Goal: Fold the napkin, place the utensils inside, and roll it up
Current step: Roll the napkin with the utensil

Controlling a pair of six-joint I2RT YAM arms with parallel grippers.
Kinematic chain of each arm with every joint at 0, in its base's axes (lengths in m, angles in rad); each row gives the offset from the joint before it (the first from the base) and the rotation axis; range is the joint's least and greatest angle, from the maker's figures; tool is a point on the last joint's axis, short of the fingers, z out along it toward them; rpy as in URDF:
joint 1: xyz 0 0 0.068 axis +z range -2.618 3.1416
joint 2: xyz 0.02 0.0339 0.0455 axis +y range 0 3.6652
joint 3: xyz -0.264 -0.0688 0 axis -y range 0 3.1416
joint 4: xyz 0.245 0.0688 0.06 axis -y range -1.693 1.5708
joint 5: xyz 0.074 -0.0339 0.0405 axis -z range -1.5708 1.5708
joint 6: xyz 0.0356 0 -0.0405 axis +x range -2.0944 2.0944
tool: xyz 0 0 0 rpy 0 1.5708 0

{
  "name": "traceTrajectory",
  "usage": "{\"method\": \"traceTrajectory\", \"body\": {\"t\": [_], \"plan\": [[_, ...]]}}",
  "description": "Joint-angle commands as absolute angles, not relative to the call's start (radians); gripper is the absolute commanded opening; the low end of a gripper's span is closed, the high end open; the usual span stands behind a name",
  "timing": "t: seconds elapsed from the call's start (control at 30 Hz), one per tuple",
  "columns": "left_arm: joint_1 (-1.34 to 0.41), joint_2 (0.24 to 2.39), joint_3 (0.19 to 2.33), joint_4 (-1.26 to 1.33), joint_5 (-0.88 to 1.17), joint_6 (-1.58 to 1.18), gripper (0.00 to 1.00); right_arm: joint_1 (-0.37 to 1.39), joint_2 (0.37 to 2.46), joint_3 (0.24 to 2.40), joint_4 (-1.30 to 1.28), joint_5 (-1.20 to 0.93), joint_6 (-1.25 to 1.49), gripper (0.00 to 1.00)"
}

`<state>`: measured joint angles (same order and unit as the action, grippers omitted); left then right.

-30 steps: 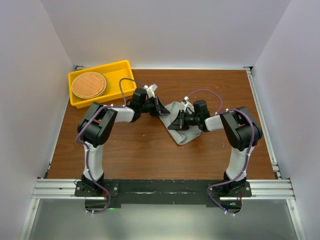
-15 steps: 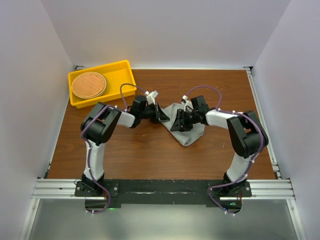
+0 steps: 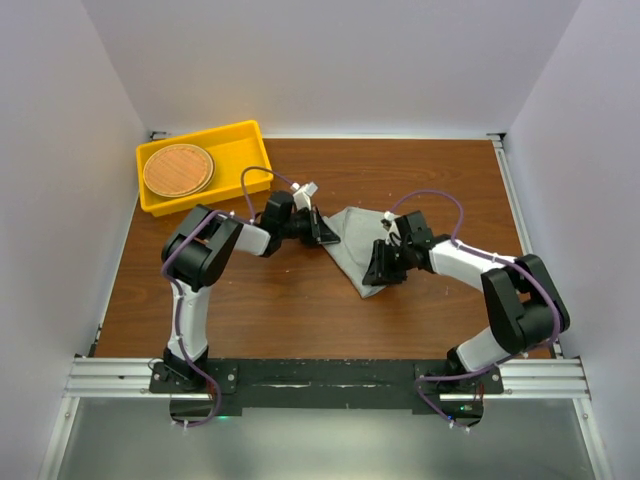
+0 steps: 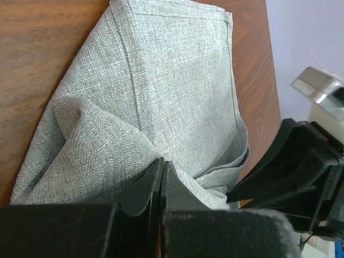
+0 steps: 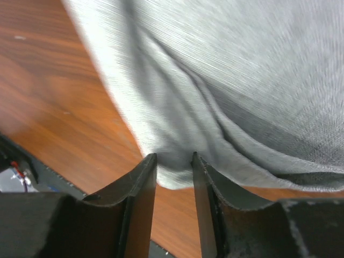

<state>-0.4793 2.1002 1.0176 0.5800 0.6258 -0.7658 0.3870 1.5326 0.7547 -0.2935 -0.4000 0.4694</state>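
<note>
The grey napkin (image 3: 352,240) lies crumpled in a rough triangle on the brown table. My left gripper (image 3: 329,236) is at its left corner; in the left wrist view the gripper (image 4: 162,161) is shut on a raised fold of the napkin (image 4: 172,80). My right gripper (image 3: 373,276) is at the napkin's lower right edge. In the right wrist view its jaws (image 5: 173,156) stand a little apart, with the edge of the napkin (image 5: 242,70) lying between the fingertips. No utensils are in view.
A yellow tray (image 3: 245,140) at the back left holds a round brown woven disc (image 3: 177,169). Bare brown table (image 3: 280,300) lies in front of the napkin. White walls close in the left, right and back sides.
My right gripper has moved right and toward the near edge, from the napkin's middle to its lower right edge. The napkin now lies flatter. My left gripper has shifted slightly nearer and keeps its hold.
</note>
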Motion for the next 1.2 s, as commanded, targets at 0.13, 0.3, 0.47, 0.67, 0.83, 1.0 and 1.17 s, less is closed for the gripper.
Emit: {"method": "traceTrajectory", "body": {"t": [0.13,0.3,0.47,0.67,0.83,1.0,1.17], "plan": [[-0.486,2.103,1.028,0.416,0.614,-0.73,0.0,0.397,1.497,0.724,-0.368,-0.24,0.431,0.28],[-0.489,2.106,1.058,0.335,0.606,-0.727,0.0,0.474,1.387,0.877,-0.531,-0.109,0.325,0.5],[-0.491,2.111,1.107,0.227,0.601,-0.727,0.0,0.623,1.518,1.034,-0.52,0.034,0.276,0.72],[-0.491,2.118,1.15,0.118,0.6,-0.726,0.0,0.725,1.732,1.21,-0.492,0.214,0.224,0.74],[-0.491,2.126,1.154,0.095,0.603,-0.735,0.0,0.796,1.856,1.292,-0.497,0.334,0.215,0.73],[-0.491,2.128,1.158,0.098,0.609,-0.752,0.0,0.824,1.884,1.255,-0.453,0.411,0.23,0.68],[-0.489,2.114,1.173,0.077,0.615,-0.741,0.0,0.818,1.873,1.166,-0.378,0.422,0.259,0.47]]}}
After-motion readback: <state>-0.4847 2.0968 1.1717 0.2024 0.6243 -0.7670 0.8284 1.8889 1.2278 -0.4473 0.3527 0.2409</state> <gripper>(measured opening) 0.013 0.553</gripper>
